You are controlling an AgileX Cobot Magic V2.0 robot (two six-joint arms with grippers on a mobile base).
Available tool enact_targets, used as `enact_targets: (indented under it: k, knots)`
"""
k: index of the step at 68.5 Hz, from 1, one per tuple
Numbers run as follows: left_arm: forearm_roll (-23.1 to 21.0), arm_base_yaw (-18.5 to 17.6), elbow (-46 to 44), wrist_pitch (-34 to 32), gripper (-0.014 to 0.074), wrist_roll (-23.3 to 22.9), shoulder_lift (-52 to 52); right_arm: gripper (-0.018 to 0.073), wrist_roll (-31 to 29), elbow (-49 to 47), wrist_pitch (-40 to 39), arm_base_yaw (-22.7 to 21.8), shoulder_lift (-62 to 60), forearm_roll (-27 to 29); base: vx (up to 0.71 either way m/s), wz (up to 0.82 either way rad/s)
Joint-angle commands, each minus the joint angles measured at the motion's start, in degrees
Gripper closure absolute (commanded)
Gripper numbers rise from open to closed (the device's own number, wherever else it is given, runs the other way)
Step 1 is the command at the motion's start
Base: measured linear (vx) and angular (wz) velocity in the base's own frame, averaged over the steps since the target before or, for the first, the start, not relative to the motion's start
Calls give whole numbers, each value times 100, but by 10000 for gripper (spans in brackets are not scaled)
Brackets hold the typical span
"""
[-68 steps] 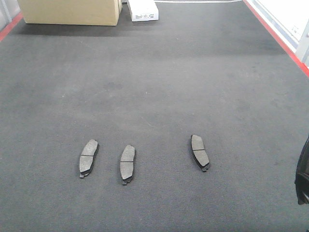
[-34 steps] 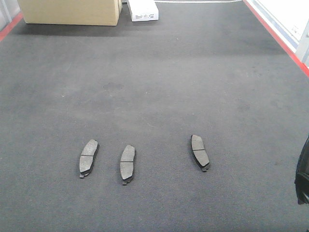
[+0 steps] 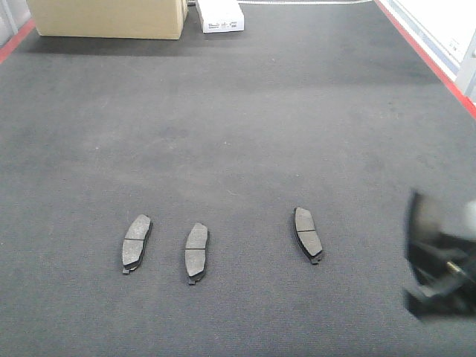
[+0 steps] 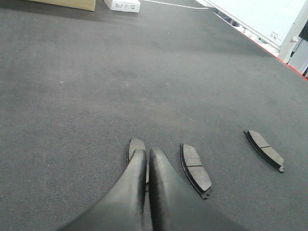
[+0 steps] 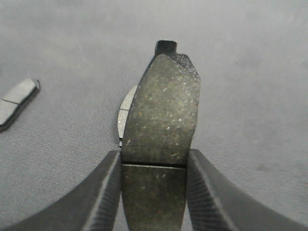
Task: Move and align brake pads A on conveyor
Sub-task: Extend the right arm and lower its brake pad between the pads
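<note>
Three brake pads lie in a row on the dark grey conveyor (image 3: 245, 126): a left pad (image 3: 137, 242), a middle pad (image 3: 196, 252) and a right pad (image 3: 307, 233). My right gripper (image 5: 154, 159) is shut on another brake pad (image 5: 163, 110), held lengthwise between the jaws above the belt. In the front view that gripper (image 3: 435, 271) is a dark blur at the lower right. My left gripper (image 4: 147, 155) hangs shut and empty, its tips over the near end of the left pad (image 4: 135, 145). The middle pad (image 4: 195, 168) lies just right of it.
A cardboard box (image 3: 108, 18) and a small white box (image 3: 219, 16) stand at the belt's far end. Red frame edges run along the right side (image 3: 428, 56) and the far left corner (image 3: 15, 41).
My right gripper has swung in from the right edge toward the pads and shows motion blur. The three pads on the belt have not moved.
</note>
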Motion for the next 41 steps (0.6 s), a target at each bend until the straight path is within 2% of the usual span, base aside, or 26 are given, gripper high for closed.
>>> enact_targets:
  k: [1,15,28,41]
  knots:
    - [138,-43,-144,-303,603,-47,52,511,11,-588,-555,-6,837,126,0,0]
    - [138,-43,-144,-303,603,-47,52,508,-40,-1214,-954,42,2450,666,0,0]
    - [138,-43,-144,-303,603,-47,52,503,-18,-1848,-1105,682,3675,819,0,0]
    - [138,-43,-144,-303,603,-47,52,496,-13,-2832,-721,816,4808,1699,0,0]
